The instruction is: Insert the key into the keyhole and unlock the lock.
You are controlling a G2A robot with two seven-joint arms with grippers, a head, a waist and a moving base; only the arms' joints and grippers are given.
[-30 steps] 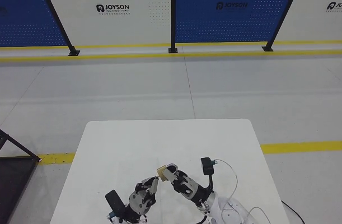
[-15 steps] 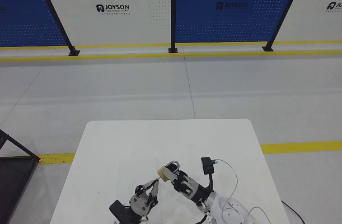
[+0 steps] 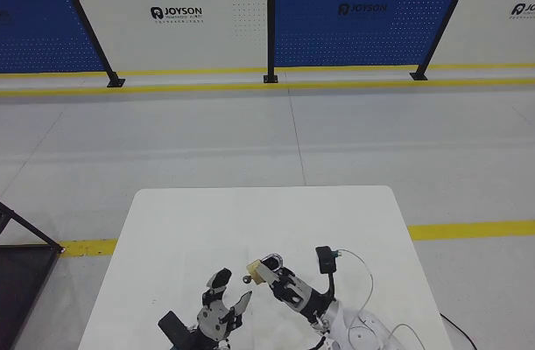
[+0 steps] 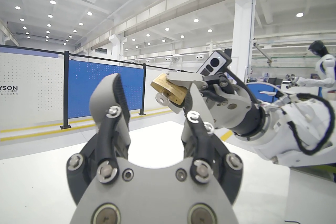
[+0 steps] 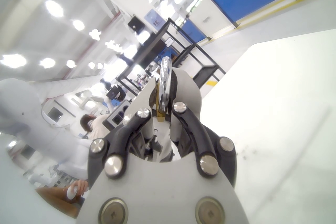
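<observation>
We locate the lock [image 3: 256, 269] above the table [image 3: 249, 219], near its robot-side edge, clamped between the fingers of the right gripper [image 5: 164, 87]. The key [image 4: 162, 99] projects from the lock on the side facing the left gripper [image 3: 232, 290], which stands just left of it, apart from both.

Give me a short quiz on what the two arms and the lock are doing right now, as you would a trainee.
1. True or false: the left gripper has its fingers shut on the key.
2. What holds the padlock? A. the right gripper B. the left gripper C. neither gripper
3. Fill in: the key sits in the padlock's ____.
Key: 1 false, the fingers are open and apart from the key; 2 A; 3 keyhole.
</observation>
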